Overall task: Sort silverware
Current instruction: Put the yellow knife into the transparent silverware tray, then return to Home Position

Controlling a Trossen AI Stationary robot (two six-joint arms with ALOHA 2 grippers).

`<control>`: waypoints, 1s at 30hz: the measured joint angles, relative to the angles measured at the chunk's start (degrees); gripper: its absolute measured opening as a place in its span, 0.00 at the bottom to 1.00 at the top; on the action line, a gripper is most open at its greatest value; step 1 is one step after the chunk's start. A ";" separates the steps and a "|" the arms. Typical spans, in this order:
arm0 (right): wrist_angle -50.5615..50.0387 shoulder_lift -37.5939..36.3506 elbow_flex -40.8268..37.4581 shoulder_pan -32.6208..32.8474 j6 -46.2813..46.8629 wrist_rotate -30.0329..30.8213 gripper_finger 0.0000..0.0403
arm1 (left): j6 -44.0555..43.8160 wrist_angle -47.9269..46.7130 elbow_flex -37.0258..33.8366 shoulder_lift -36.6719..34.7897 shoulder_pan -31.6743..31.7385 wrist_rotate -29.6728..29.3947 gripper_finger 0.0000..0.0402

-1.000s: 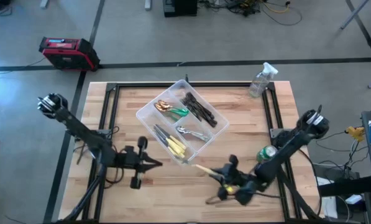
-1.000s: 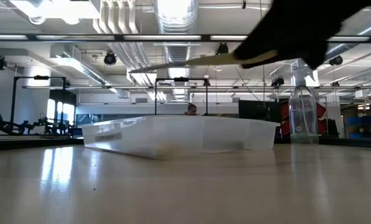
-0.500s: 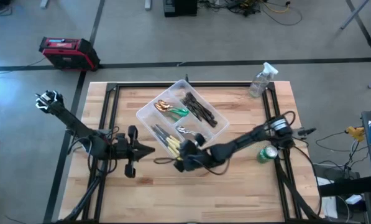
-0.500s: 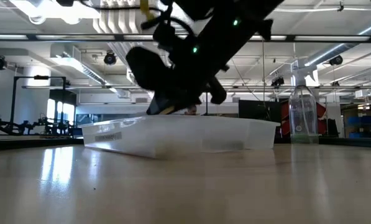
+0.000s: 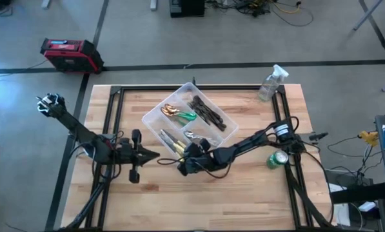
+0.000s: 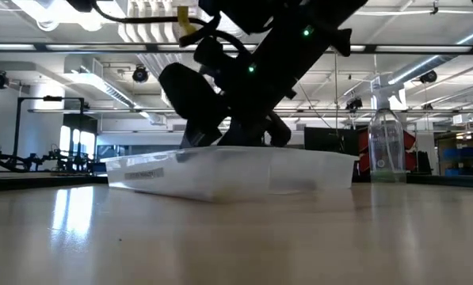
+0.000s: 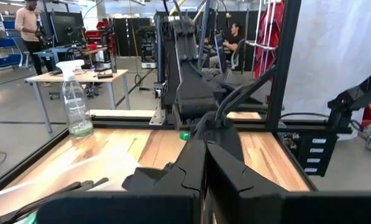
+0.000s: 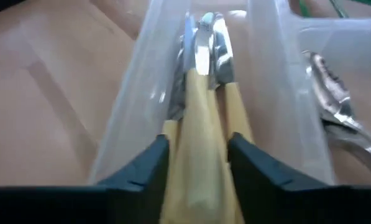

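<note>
Right gripper [image 5: 187,165] low over near end of clear tray [image 5: 155,109], fingers [image 8: 149,163] opening around cream-handled knife [image 8: 194,118], directly above other yellow knives [image 5: 175,145] in that compartment (silver spoons [image 8: 330,102] next slot). Left gripper [image 5: 155,154] waits beside tray, fingers pressed together.

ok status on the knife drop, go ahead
Right gripper at tray, releasing cream knife into knife slot. Left gripper idle beside tray. Nothing blocking.
</note>
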 joint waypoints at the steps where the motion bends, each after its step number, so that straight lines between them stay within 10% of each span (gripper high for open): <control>1: -0.39 -0.58 -0.07 0.15 -0.39 -0.25 0.47 | 0.02 -0.30 0.00 0.21 0.00 0.00 0.00; 8: -7.61 -8.11 -0.21 1.70 -6.81 -1.04 0.71 | 0.01 -0.96 0.00 1.62 0.00 0.06 0.00; 18: -17.71 -17.56 -0.19 3.75 -10.06 -0.67 0.78 | -1.41 0.25 0.00 1.85 1.75 1.55 0.00; 24: -28.60 -18.66 -0.19 5.23 -20.35 -3.00 0.78 | -3.04 1.18 -0.06 1.94 10.90 17.74 0.00; 30: -46.54 -18.96 -0.77 5.14 -10.29 3.09 0.78 | -3.32 1.68 -2.08 1.89 19.20 25.63 0.00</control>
